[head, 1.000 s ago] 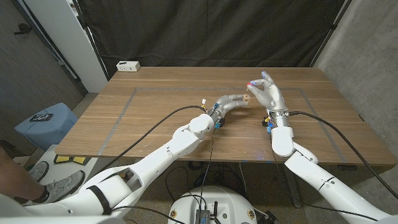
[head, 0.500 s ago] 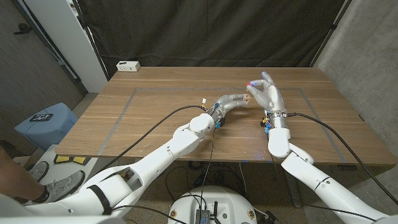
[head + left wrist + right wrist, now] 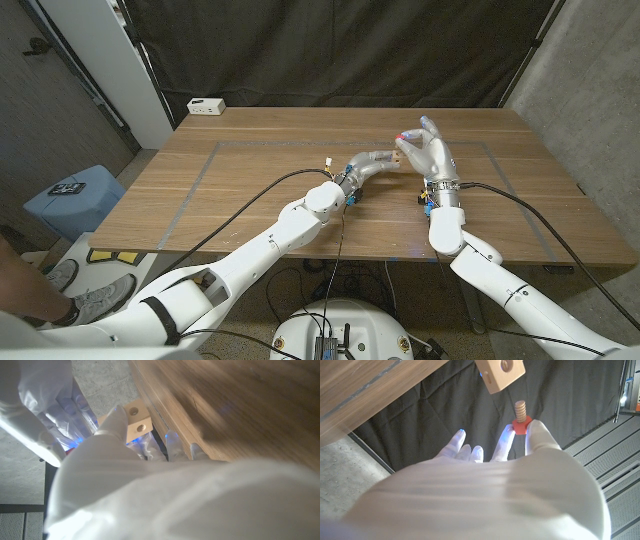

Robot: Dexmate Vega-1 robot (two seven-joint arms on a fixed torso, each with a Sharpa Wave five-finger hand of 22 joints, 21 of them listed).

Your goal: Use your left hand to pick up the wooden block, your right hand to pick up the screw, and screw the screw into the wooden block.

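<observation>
My left hand [image 3: 374, 161] holds the pale wooden block [image 3: 137, 421] up over the middle of the table; the block [image 3: 498, 373] shows round holes in its faces. My right hand [image 3: 428, 150] stands just to the right of it, pinching the screw [image 3: 520, 415] by its red head between fingertips [image 3: 536, 432]. The screw's tan wooden thread points at the block with a small gap between them. In the head view the block [image 3: 396, 158] is a small light spot where the two hands meet.
A white box [image 3: 206, 105] sits at the table's far left corner. The wooden table [image 3: 250, 190] has a grey taped rectangle on it. Black curtains hang behind. A blue stool [image 3: 72, 195] stands on the floor at the left.
My right hand has stayed nearly in place, close to the block. The left arm stays nearly still.
</observation>
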